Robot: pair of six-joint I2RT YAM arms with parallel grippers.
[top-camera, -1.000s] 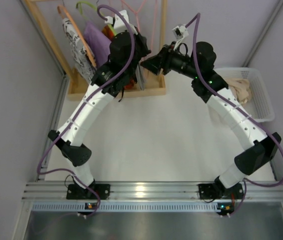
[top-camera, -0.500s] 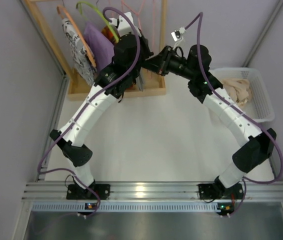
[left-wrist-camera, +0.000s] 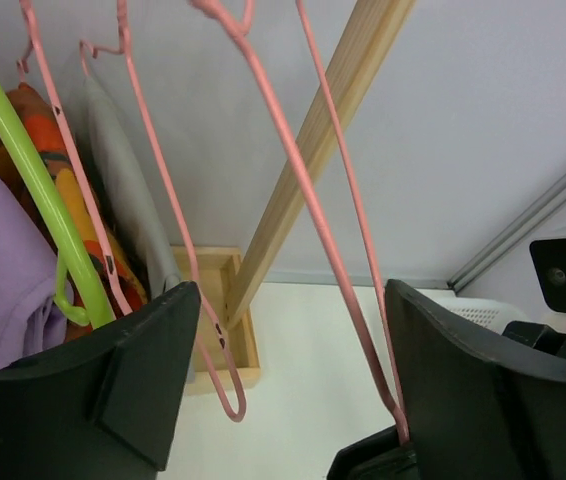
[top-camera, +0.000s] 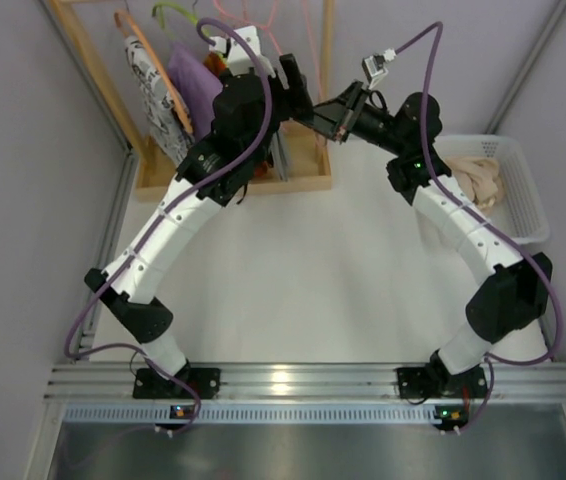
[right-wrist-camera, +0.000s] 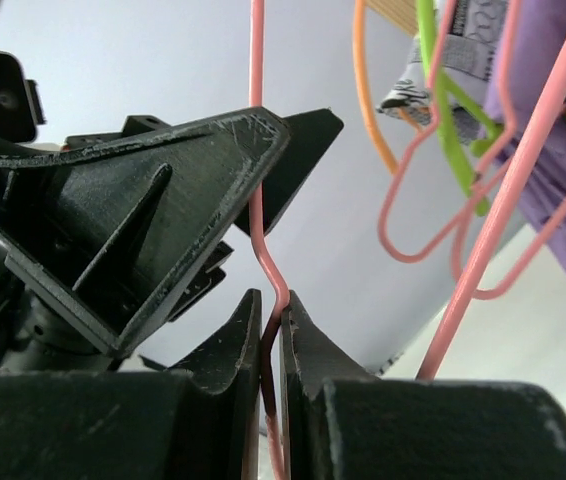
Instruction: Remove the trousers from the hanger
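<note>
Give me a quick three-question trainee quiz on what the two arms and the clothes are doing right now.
1. True or false: the right pincer is shut on the thin pale-pink wire hanger.
2. The soft beige cloth trousers lie: A draped on that hanger; B in the white plastic basket; C on the tabletop.
3. Fill in: the left pincer has its jaws ____, with hanger wire between them.
Key: 1 true; 2 B; 3 open.
</note>
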